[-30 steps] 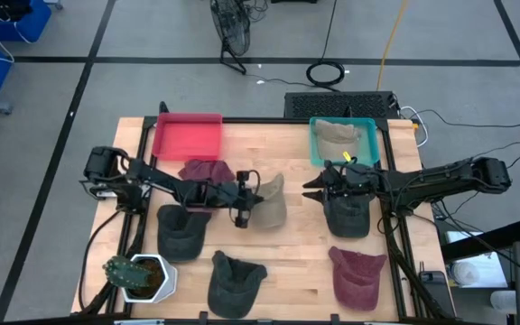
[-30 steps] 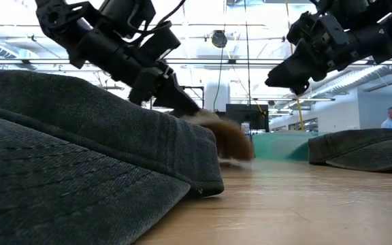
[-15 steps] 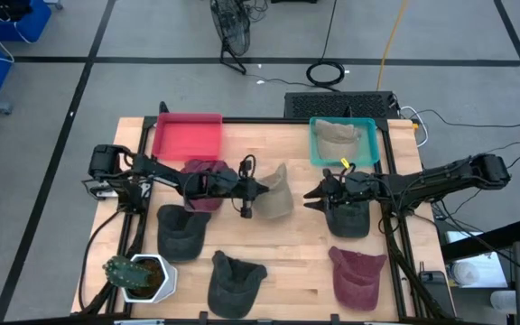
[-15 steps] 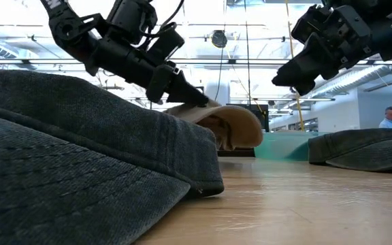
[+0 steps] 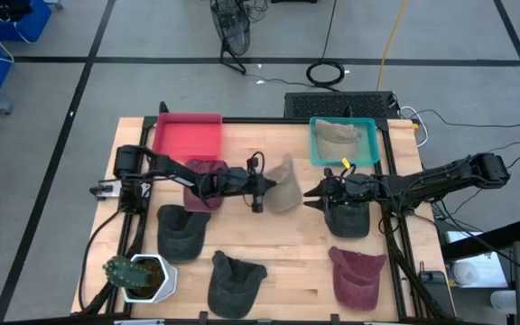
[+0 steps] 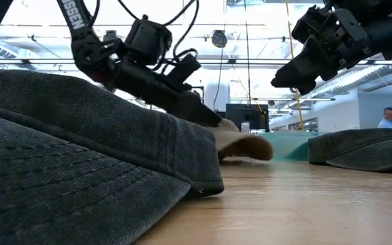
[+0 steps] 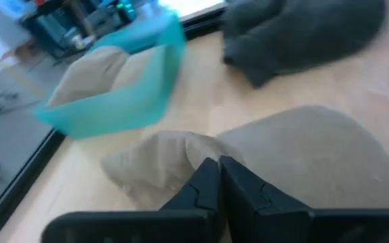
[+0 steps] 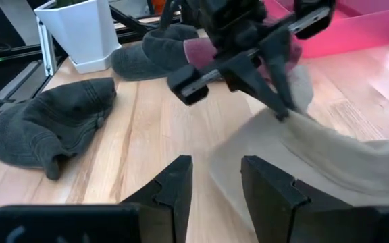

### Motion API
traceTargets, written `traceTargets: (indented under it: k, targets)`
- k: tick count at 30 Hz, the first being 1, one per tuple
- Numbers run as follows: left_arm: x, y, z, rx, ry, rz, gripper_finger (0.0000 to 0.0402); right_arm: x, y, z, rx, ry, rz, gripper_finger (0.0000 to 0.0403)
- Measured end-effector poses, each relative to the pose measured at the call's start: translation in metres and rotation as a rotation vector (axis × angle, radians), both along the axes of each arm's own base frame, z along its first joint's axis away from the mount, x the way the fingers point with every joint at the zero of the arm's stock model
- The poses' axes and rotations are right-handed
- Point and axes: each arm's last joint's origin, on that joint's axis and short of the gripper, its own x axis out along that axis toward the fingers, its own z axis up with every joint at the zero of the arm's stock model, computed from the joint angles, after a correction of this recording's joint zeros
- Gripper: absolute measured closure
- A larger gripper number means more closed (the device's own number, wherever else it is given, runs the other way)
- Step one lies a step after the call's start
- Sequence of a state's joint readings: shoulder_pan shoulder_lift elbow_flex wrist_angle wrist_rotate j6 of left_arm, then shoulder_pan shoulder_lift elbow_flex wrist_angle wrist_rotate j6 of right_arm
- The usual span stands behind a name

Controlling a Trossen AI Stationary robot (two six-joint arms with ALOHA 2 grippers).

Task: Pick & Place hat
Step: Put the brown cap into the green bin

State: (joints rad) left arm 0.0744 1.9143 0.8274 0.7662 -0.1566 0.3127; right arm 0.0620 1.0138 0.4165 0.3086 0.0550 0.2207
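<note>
Left gripper (image 5: 264, 185) clenched on the edge of the tan hat (image 5: 283, 186), fingers (image 7: 211, 182) pressed together with a fold of tan cloth pinched between them, seen plainly in the left wrist view. Hat near the middle of the wooden table (image 5: 287, 253), toward the far half, between the maroon hat (image 5: 208, 171) under the left arm and the dark hat (image 5: 346, 219) under the right arm; in the low view its brim (image 6: 247, 146) low over the tabletop, contact not clear. Right gripper (image 5: 311, 194) hovering just beside the tan hat on the other side, fingers (image 8: 171, 182) parted with a clear gap, holding nothing, raised above the table in the low view. Beyond, a teal bin (image 5: 341, 142) at the far edge with another tan hat (image 5: 339, 134) inside, and a pink tray (image 5: 188, 135) at the far left. Nearer the front edge: a dark hat (image 5: 181, 232) on the left, another dark hat (image 5: 236, 278) in the middle, a maroon hat (image 5: 357, 273) on the right, and a potted plant in a white pot (image 5: 138, 276) at the front left corner. White lettering on the left arm (image 6: 80, 20) in the low view, cut off and not fully readable. A person (image 6: 390, 118) far off in the room behind.
</note>
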Motion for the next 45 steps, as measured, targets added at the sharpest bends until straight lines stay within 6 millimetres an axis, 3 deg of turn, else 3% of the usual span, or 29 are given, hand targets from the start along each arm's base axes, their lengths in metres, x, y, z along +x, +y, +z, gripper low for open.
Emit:
traceTargets:
  k: [12,18,23,28,34,39,45]
  targets:
    - [0.001,-0.008,0.014,0.024,-0.029,0.130,0.0281,-0.013,-0.001,-0.025,-0.032,-0.028,0.012,0.0289]
    - [-0.007,-0.015,0.036,-0.042,-0.025,0.135,0.0269,-0.014,0.002,-0.031,-0.165,0.007,0.019,0.0289]
    - [-0.023,-0.012,0.066,-0.176,-0.045,0.194,0.0268,-0.010,0.011,-0.045,-0.308,0.079,0.056,0.0288]
    - [-0.042,-0.012,0.092,-0.282,-0.050,0.236,0.0268,0.006,0.019,-0.053,-0.473,0.152,0.080,0.0276]
    - [-0.063,-0.020,0.114,-0.328,-0.025,0.218,0.0268,0.031,0.024,-0.059,-0.626,0.220,0.048,0.0216]
    - [-0.069,-0.030,0.126,-0.384,-0.081,0.070,0.0268,0.042,0.025,-0.076,-0.688,0.316,0.040,0.0174]
    - [-0.070,-0.035,0.130,-0.462,-0.205,-0.094,0.0268,0.052,0.025,-0.086,-0.755,0.369,0.017,0.0173]
